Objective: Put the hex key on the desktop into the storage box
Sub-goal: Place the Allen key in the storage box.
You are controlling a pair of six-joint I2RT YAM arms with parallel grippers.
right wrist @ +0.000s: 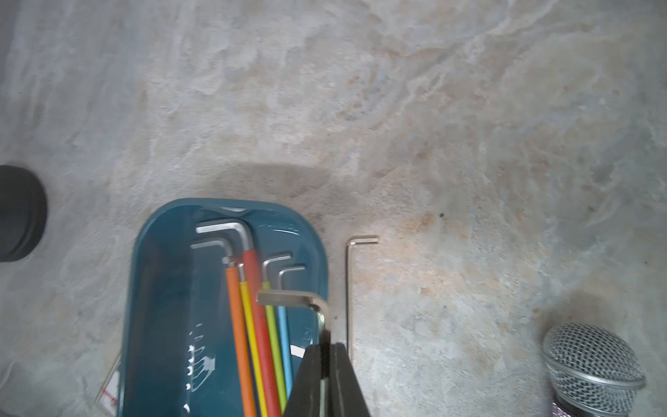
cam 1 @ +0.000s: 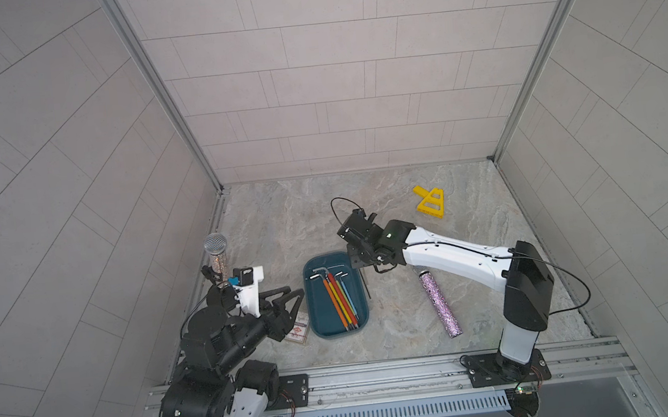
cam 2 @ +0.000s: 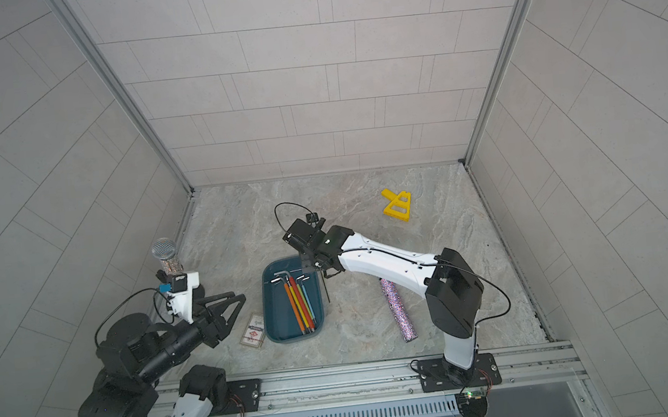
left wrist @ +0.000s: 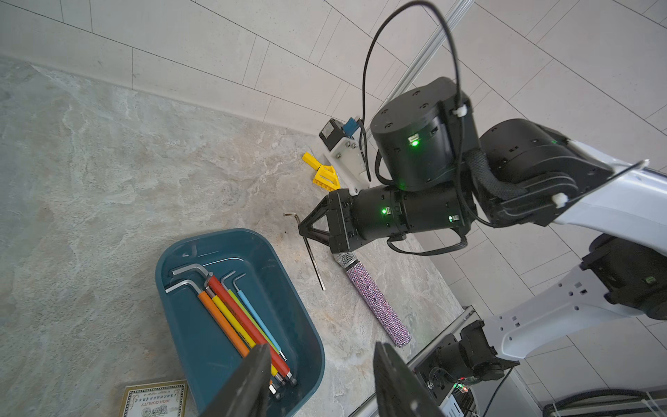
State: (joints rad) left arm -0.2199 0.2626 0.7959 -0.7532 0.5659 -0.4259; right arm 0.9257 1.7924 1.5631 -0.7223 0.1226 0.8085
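We see a dark teal storage box (right wrist: pixel 166 307), hex keys (right wrist: pixel 252 278) sleeved orange, yellow, red, green and blue, a silver hex key (right wrist: pixel 288 299), a glittery lilac microphone (cam 1: pixel 442 307).

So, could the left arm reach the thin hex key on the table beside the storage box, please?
Probably not cleanly: the thin hex key lies on the far side of the storage box from the open left gripper, and the right gripper, shut on a second hex key, hovers close by.

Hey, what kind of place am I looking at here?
Most likely a robot lab test cell: a left arm and right arm bolted to an aluminium rail, with panel walls boxing in a marble-look tabletop.
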